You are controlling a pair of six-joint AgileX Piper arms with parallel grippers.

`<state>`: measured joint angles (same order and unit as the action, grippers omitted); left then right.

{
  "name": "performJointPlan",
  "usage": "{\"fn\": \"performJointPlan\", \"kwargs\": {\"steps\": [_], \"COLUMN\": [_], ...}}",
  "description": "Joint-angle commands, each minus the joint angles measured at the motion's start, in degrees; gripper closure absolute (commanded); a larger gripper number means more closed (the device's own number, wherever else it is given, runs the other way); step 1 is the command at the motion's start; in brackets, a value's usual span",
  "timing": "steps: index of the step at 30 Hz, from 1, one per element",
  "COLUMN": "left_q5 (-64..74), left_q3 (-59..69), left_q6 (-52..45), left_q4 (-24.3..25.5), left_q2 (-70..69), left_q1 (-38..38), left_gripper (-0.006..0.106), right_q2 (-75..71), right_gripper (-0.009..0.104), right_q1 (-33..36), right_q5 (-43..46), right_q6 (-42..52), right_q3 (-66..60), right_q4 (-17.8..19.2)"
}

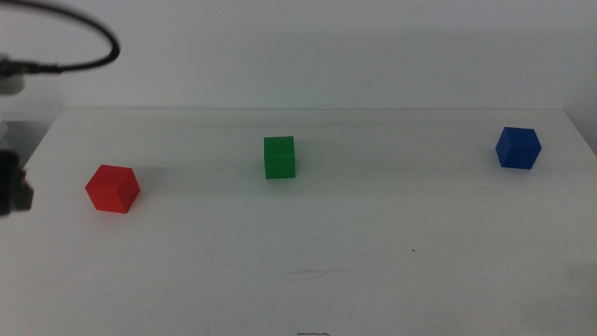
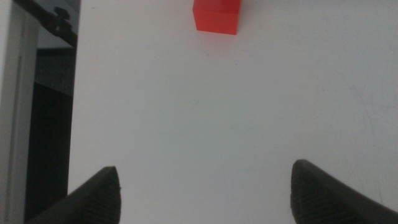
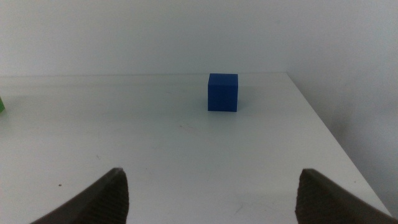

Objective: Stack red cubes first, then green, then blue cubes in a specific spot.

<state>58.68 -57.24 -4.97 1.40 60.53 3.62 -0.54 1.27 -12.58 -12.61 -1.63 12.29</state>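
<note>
Plain white tabletop (image 1: 308, 271) against a pale wall; red cube (image 1: 113, 189) at left, green cube (image 1: 279, 157) centre, blue cube (image 1: 518, 147) far right, all well apart, none stacked. Left gripper (image 2: 202, 186) spread wide, empty, short of red cube; right gripper (image 3: 211, 196) likewise wide, empty, facing blue cube. Likely risk: off-centre closure nudging red cube askew. Nothing obstructing either approach.

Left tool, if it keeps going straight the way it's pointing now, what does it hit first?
Probably the table. In the left wrist view the left tool is open over bare white table, and the red cube sits farther ahead, beyond its line, with nothing between. The gap is hard to judge.
</note>
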Motion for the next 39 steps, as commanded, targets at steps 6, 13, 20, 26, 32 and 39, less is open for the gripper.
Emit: {"fn": "performJointPlan", "kwargs": {"steps": [6, 13, 20, 26, 32, 39], "left_q5": [7.5, 10.7, 12.5, 12.5, 12.7, 12.7], "left_q3": [-15.2, -27.5, -36.4, -41.8, -47.3, -50.5], "left_q6": [-5.3, -10.6, -12.4, -12.8, -14.8, -14.8], "left_q4": [-1.0, -1.4, -2.5, -3.7, -4.7, -5.3], "left_q2": [13.7, 27.6, 38.5, 46.4, 52.8, 58.1], "left_q1": [-0.2, -0.2, -0.2, -0.2, -0.2, -0.2], "left_gripper": [0.007, 0.007, 0.007, 0.007, 0.007, 0.007], "right_q2": [-1.3, -1.3, -1.3, -1.3, -1.3, -1.3], "right_gripper": [0.001, 0.001, 0.001, 0.001, 0.001, 0.001], "right_q1": [-0.4, -0.4, -0.4, -0.4, -0.4, -0.4], "right_q5": [4.4, 4.4, 4.4, 4.4, 4.4, 4.4], "right_q6": [0.5, 0.5, 0.5, 0.5, 0.5, 0.5], "right_q3": [1.0, 1.0, 1.0, 1.0, 1.0, 1.0], "right_q4": [0.9, 0.9, 0.9, 0.9, 0.9, 0.9]}}
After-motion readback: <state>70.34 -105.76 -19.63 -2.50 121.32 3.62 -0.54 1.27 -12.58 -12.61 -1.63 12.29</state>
